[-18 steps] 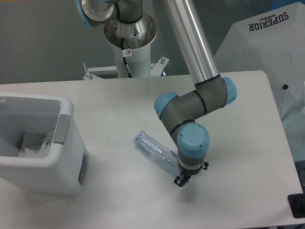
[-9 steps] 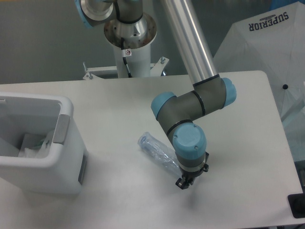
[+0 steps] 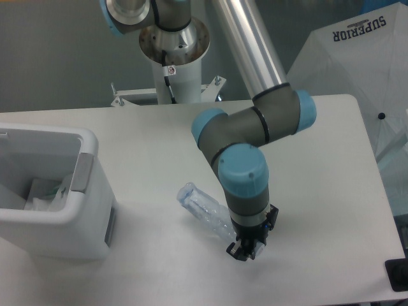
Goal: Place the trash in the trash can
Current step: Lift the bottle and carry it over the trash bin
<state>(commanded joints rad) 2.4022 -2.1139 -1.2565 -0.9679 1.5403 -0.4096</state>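
A clear crushed plastic bottle [image 3: 203, 209] hangs tilted over the middle of the table, its far end pointing up and left. Its near end runs under my wrist, where my gripper [image 3: 246, 252] is shut on it, fingers pointing down at the tabletop. The trash can [image 3: 87, 152], a white bin with grey side panels, stands at the left edge, well apart from the bottle. Inside it lies a crumpled white paper wrapper [image 3: 46, 193] with green marks, partly hidden by the bin wall.
The arm's white pedestal [image 3: 172, 70] rises behind the table's back edge. A white fabric cover [image 3: 357, 64] printed SUPERIOR stands off the right side. A small black object [image 3: 398, 274] sits past the front right corner.
The wrist has risen and shifted slightly left and toward the camera. The bottle went along with it, its free end swinging a little left.
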